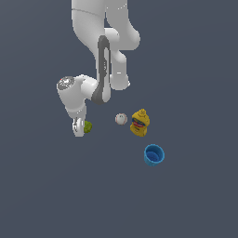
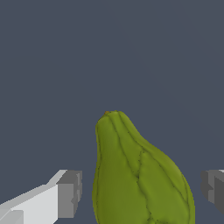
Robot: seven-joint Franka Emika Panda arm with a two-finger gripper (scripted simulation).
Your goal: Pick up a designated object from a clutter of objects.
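Note:
The designated object (image 2: pixel 140 175) is a yellow-green, ribbed, pear-like lump lying on the dark floor. In the exterior view the designated object (image 1: pixel 88 126) peeks out beside the gripper (image 1: pixel 80 128), at the exterior view's left of the clutter. My gripper (image 2: pixel 141 188) is open and straddles it. One grey fingertip pad (image 2: pixel 69 192) and the other (image 2: pixel 213 189) each stand off from its sides with a gap. The white ball (image 1: pixel 121 119), the yellow bottle with red-blue label (image 1: pixel 140 122) and the blue cup (image 1: pixel 154 155) lie toward the exterior view's right.
The white arm (image 1: pixel 100 69) reaches down from the top of the exterior view. Around the items there is only flat dark grey floor (image 1: pixel 46 186).

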